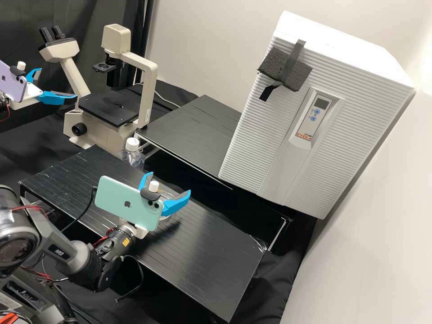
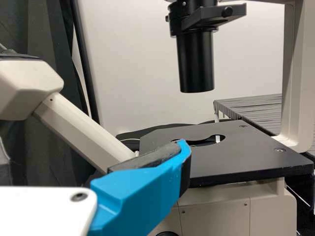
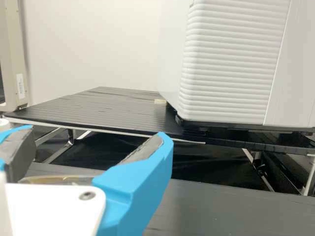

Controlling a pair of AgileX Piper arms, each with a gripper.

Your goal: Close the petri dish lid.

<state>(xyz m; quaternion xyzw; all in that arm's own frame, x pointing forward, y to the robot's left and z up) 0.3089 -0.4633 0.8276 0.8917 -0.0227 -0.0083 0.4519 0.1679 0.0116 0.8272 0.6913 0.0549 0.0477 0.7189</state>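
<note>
In the high view my right gripper (image 1: 170,184) stands open over the black bench, partly covering a clear round petri dish (image 1: 165,194). The right wrist view shows that gripper (image 3: 96,135) with its fingers wide apart and the dish's curved rim (image 3: 59,177) low, behind the white mount. Whether the dish touches a finger, and how its lid lies, I cannot tell. At the upper left of the high view my left gripper (image 1: 57,83) hangs open and empty in front of the microscope; in the left wrist view the gripper (image 2: 93,147) has one blue finger before the microscope stage.
The microscope (image 1: 148,72) stands at the back left, and a clear bottle with a white cap (image 1: 132,144) is behind the front bench (image 1: 211,252). A white ribbed incubator (image 1: 252,135) sits on the rear bench (image 1: 193,130), with a dark gap between the benches.
</note>
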